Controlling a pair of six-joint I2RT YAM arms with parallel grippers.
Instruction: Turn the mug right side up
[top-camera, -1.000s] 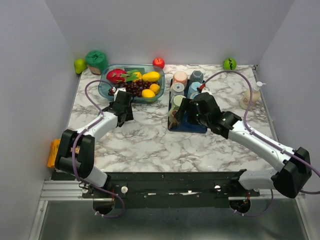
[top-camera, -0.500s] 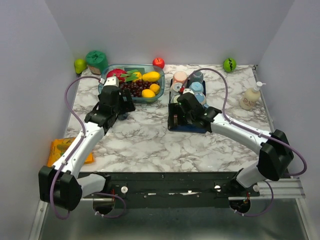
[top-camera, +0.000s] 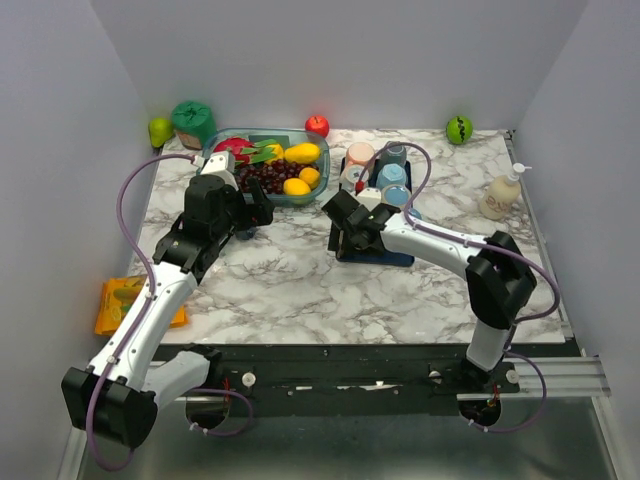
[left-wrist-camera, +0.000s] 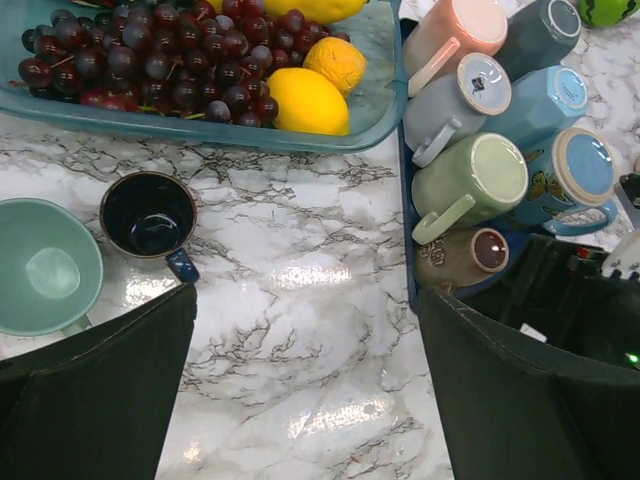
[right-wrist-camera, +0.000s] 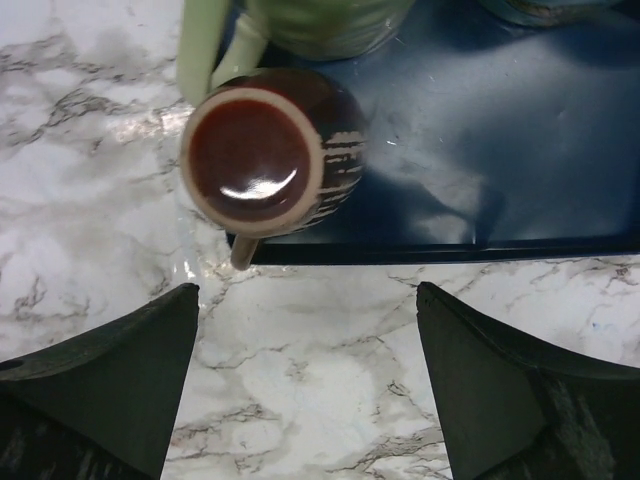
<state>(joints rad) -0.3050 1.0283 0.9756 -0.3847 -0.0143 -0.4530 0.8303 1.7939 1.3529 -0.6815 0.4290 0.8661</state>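
A brown mug (right-wrist-camera: 265, 160) stands bottom up at the near-left corner of the blue tray (right-wrist-camera: 480, 150); its handle points toward me over the tray's edge. My right gripper (right-wrist-camera: 307, 290) hangs open above the marble just in front of it, not touching it. The same brown mug (left-wrist-camera: 465, 255) shows in the left wrist view, beside a green mug (left-wrist-camera: 470, 185). In the top view the right gripper (top-camera: 343, 228) covers that tray corner. My left gripper (top-camera: 252, 215) is open and empty over bare marble (left-wrist-camera: 305, 292). A dark blue mug (left-wrist-camera: 148, 213) and a teal mug (left-wrist-camera: 45, 265) stand upright beside it.
Several more mugs (left-wrist-camera: 455, 95) lie packed on the blue tray (top-camera: 385, 255). A clear bowl (top-camera: 212, 175) of fruit stands behind the left gripper. A soap bottle (top-camera: 503, 192) is at the right edge, toy fruit (top-camera: 317, 125) along the back wall, and an orange packet (top-camera: 120, 300) at the near left.
The right arm has come down at the tray's near-left corner. The left arm has risen from the upright mugs and its jaws have opened wider.
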